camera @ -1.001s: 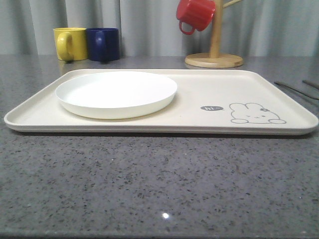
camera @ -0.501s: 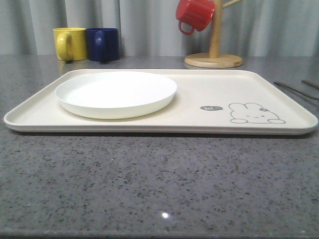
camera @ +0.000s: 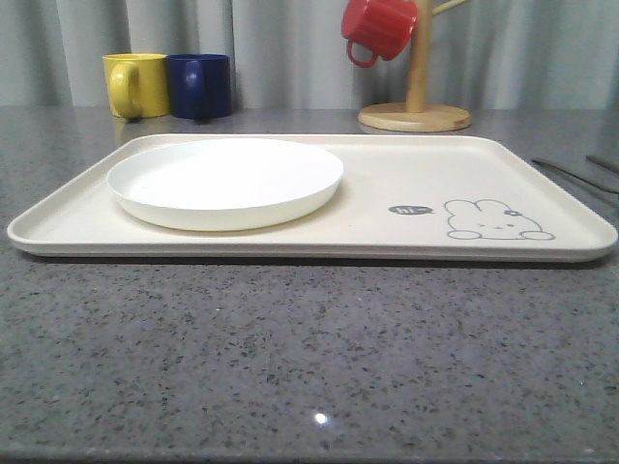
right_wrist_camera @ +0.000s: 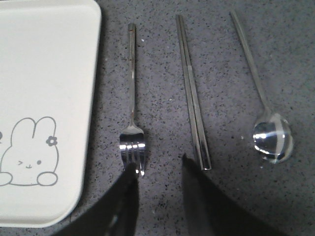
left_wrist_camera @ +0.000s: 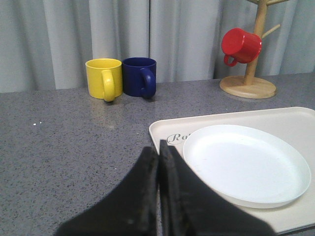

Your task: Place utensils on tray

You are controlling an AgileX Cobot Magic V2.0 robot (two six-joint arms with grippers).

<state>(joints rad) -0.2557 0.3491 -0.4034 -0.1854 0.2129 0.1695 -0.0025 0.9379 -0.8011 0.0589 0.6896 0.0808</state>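
Note:
Three silver utensils lie side by side on the grey counter in the right wrist view: a fork (right_wrist_camera: 132, 103), a pair of chopsticks (right_wrist_camera: 193, 96) and a spoon (right_wrist_camera: 271, 137). My right gripper (right_wrist_camera: 157, 164) hangs open above the bare counter between the fork's tines and the chopsticks' ends, one fingertip (right_wrist_camera: 131, 173) overlapping the tines. The cream tray (right_wrist_camera: 59, 59) with its rabbit drawing lies beside the fork. In the front view the tray (camera: 406, 164) spans the table, thin utensil handles (camera: 571, 174) at its right. My left gripper (left_wrist_camera: 158, 147) is shut, empty, over the tray's corner (left_wrist_camera: 160, 129).
A round white plate (camera: 224, 181) sits on the tray's left half. A yellow mug (camera: 135, 85) and a blue mug (camera: 200, 85) stand at the back left. A wooden mug tree (camera: 416, 97) with a red mug (camera: 379, 27) stands behind the tray.

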